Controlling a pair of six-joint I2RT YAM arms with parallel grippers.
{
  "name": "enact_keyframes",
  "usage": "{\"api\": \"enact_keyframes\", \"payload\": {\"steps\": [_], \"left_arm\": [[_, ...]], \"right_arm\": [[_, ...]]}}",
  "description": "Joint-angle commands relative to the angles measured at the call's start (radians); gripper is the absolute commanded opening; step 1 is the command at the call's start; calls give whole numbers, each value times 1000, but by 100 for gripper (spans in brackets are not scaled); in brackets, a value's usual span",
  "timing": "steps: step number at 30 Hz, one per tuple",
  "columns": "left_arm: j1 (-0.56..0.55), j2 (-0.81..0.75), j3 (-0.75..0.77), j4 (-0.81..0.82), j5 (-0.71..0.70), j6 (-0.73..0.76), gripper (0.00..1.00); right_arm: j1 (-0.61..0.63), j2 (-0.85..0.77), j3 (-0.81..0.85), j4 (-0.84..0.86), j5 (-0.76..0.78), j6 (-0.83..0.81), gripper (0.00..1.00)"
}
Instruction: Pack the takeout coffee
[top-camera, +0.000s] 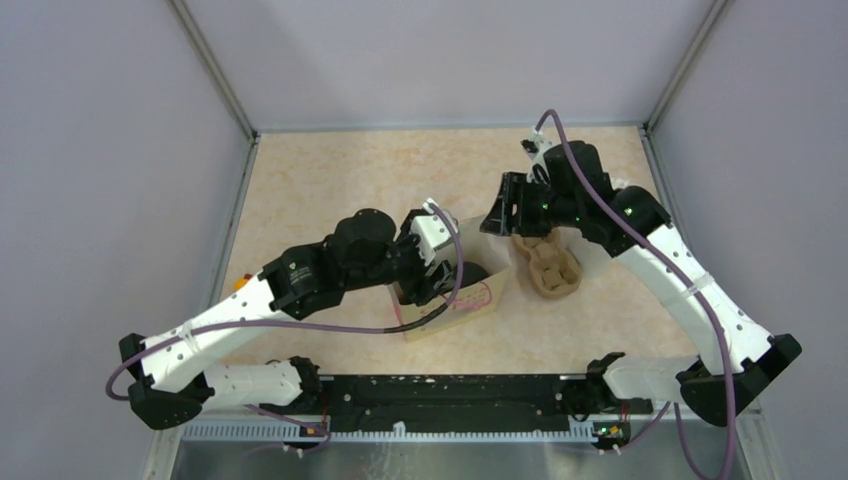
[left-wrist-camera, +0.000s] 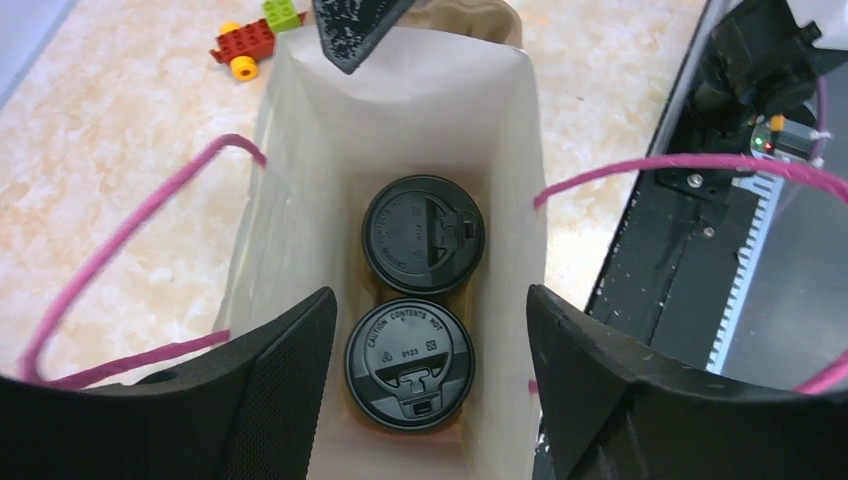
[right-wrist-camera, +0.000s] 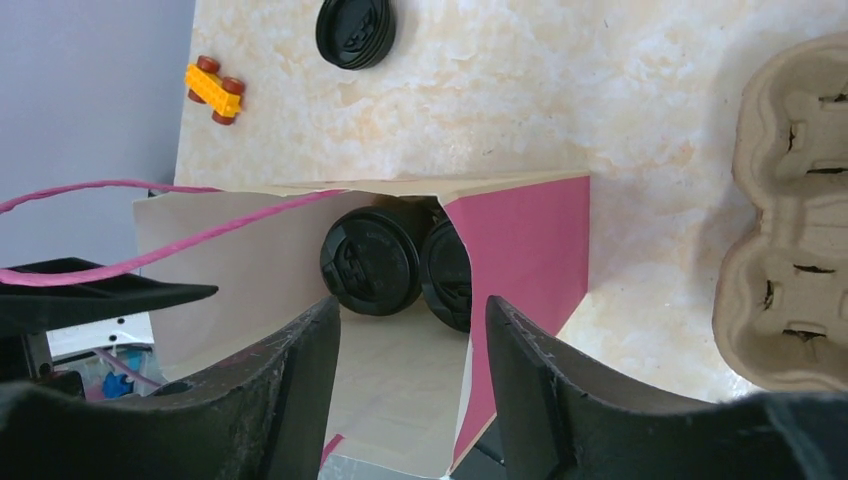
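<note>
Your left gripper (left-wrist-camera: 428, 295) hangs wide open over the bag (left-wrist-camera: 400, 100) and holds nothing. Your right gripper (right-wrist-camera: 412, 305) is open and empty too. Down in the bag stand the near cup (left-wrist-camera: 408, 363) and the far cup (left-wrist-camera: 423, 234), touching, with their lids on.

I think they are thin paper and squash easily, so hold a cup softly by its side. The bag looks floppy, so lift it by a handle (left-wrist-camera: 690, 158).

Only the left wrist view shows both lids whole. Only the right wrist view shows a spare lid (right-wrist-camera: 357, 33) past the bag.

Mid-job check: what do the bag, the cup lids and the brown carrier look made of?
Bag: thin matte paper, creased at its folds. Cup lids: black plastic, slight sheen, raised moulded lettering. Carrier: probably moulded pulp, rough fibrous beige surface.
</note>
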Motion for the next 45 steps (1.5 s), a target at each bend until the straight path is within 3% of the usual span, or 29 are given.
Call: {"api": "enact_keyframes", "payload": {"steps": [1,3,6,11,22,29,33,39,45], "left_arm": [[3,-40,65,62,-120,3,78],[3,-47,95,86,-177,13,81],[2,-50,140,126,-257,26,98],[3,-37,218,143,-345,44,99],[3,-40,313,98,-724,-107,99],[26,-63,256,-43,-874,-191,99],[110,-103,200,-87,-889,-273,99],[209,-145,133,-103,-862,-282,99],[217,-224,7,-10,-793,-180,99]], "right_arm": [[-10,-20,68,65,22,-35,56],[-10,-27,87,82,37,-38,58],[-10,-48,107,111,69,-41,66],[-10,-96,106,119,156,-62,82],[-10,-145,116,36,324,-126,83],[-10,-144,105,-135,487,-137,70],[-14,-109,115,-216,610,-186,61],[-83,-58,93,-268,621,-216,52],[-192,-36,34,-225,549,-244,41]]}}
